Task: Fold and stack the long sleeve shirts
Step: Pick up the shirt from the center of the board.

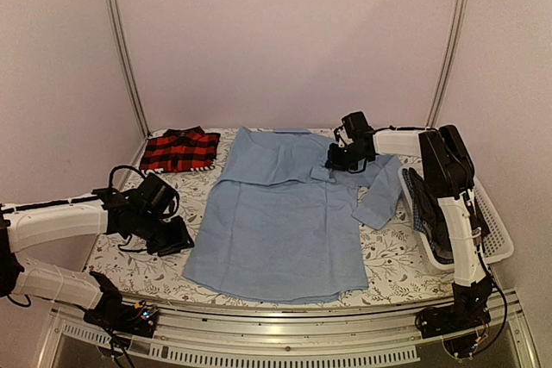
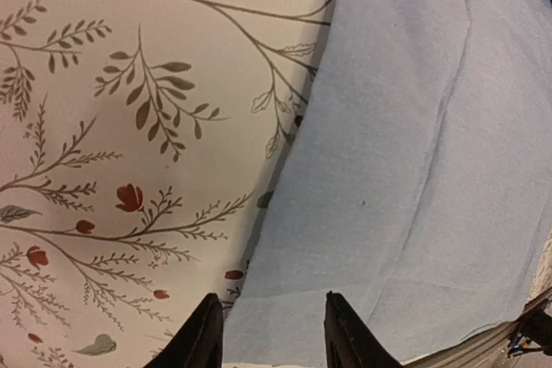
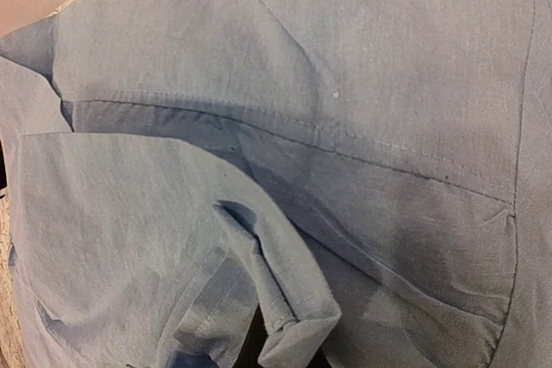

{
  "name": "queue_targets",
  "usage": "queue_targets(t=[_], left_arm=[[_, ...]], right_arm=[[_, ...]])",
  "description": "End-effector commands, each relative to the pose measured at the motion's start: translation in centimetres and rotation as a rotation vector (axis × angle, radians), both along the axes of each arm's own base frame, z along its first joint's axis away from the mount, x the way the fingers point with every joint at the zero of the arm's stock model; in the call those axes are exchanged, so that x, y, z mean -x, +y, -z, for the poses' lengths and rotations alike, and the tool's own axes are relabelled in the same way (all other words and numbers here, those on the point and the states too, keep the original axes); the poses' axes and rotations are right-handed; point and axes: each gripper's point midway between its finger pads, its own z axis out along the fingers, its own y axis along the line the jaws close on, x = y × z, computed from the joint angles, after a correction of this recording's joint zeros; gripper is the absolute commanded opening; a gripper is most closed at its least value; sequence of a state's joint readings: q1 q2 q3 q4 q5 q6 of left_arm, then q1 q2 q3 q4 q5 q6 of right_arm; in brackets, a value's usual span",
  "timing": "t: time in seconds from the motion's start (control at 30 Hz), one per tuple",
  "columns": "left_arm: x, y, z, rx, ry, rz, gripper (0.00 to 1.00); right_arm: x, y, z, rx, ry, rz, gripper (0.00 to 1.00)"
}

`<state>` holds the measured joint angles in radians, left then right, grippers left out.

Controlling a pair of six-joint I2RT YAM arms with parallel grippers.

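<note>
Light blue shirt lies flat mid-table, back up, right sleeve angled out toward the basket. Red plaid shirt sits folded at the far left corner. Left hand is low at the shirt's left side edge, fingers apart, nothing held. Right hand is over the right shoulder, gripping the cloth. Likely step: folding the sleeve in. Pinch cloth near the seam, lift low, lay it straight across, no bunching.
</note>
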<state>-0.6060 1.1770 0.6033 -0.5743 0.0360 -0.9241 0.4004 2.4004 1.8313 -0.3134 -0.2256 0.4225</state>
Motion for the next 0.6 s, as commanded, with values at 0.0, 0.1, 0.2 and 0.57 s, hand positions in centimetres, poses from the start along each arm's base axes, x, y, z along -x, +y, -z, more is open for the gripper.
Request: queue_targets(t=[0.0, 0.1, 0.2, 0.57], left_arm=[[2.9, 1.0, 1.0, -0.01, 0.063, -0.084, 0.39], [4.4, 1.1, 1.8, -0.022, 0.101, -0.075, 0.38], [5.6, 0.8, 2.6, -0.022, 0.136, -0.052, 0.38], [6.6, 0.2, 3.6, -0.037, 0.168, 0.013, 0.27]], right_arm=[[0.5, 1.8, -5.0, -0.06, -0.073, -0.058, 0.0], [0.5, 2.4, -7.4, -0.082, -0.11, -0.071, 0.0], [0.6, 3.2, -9.8, -0.101, -0.151, -0.086, 0.0], [1.8, 5.7, -16.7, -0.152, -0.256, -0.139, 0.0]])
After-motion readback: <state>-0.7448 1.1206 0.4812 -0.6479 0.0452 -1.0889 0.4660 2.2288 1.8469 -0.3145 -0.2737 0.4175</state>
